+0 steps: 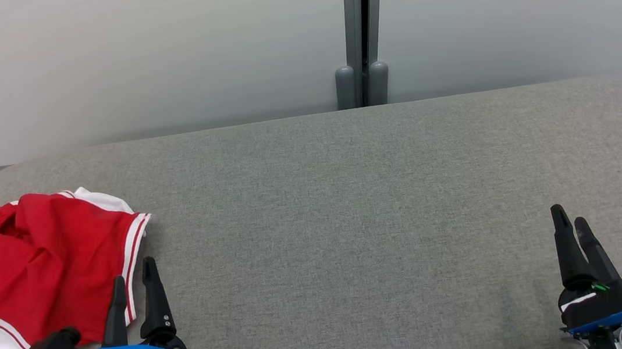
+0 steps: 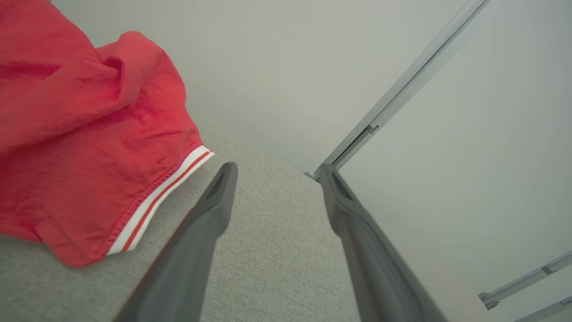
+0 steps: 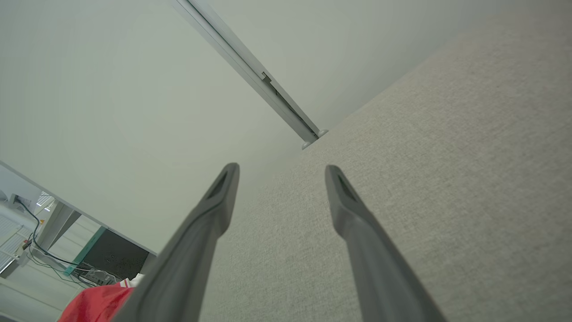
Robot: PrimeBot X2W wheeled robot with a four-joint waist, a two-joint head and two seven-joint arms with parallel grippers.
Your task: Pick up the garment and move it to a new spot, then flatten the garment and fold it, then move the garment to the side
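A crumpled red garment (image 1: pixel 35 270) with white stripes along its hem lies at the left end of the grey fabric table (image 1: pixel 349 205). My left gripper (image 1: pixel 133 272) is open at the garment's right hem, with nothing between its fingers. In the left wrist view the garment (image 2: pixel 85 147) bulks up to the left of the gripper (image 2: pixel 277 167), its striped hem close to the left finger. My right gripper (image 1: pixel 569 216) is open over bare fabric at the lower right, far from the garment. In the right wrist view a red corner of the garment (image 3: pixel 98 304) shows beside the open gripper (image 3: pixel 281 167).
A pale wall (image 1: pixel 156 51) with a grey vertical post (image 1: pixel 359 34) runs behind the table's far edge. The table's rounded left corner lies just beyond the garment. Cables and equipment on the floor (image 3: pixel 44 259) appear in the right wrist view.
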